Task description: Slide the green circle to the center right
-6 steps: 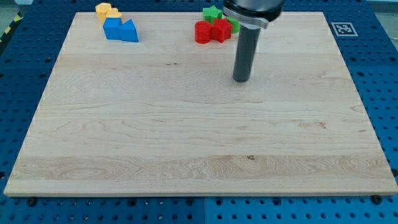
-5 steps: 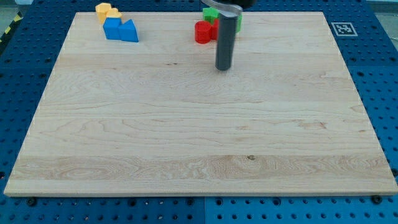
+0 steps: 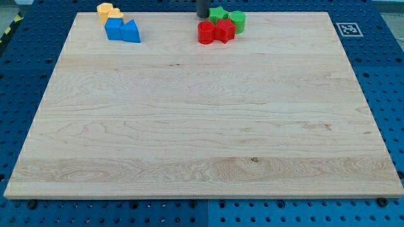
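The green circle [image 3: 237,20] sits near the view's top edge of the wooden board [image 3: 202,126], right of centre. It touches a green star [image 3: 218,14] on its left. Just below them lie a red star [image 3: 224,30] and a red cylinder [image 3: 206,33], side by side. My tip [image 3: 202,16] stands at the view's top edge, just left of the green star and above the red cylinder. Only the rod's lowest part shows.
A blue block pair [image 3: 122,29] and two yellow-orange blocks [image 3: 108,11] lie at the view's top left. A black-and-white marker tag [image 3: 349,29] sits at the board's top right corner. Blue pegboard surrounds the board.
My tip has moved from the board's upper middle up and to the left, to the top edge beside the green star. The blocks have not visibly moved.
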You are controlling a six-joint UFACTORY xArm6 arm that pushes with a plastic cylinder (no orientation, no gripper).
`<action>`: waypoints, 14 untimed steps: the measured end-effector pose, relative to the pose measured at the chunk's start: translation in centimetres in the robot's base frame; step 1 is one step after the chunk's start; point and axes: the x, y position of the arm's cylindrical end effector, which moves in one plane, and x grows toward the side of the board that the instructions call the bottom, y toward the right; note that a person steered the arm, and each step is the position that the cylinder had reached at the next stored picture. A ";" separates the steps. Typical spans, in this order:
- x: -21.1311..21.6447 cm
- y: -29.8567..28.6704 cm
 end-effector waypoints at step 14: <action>10.1 18.6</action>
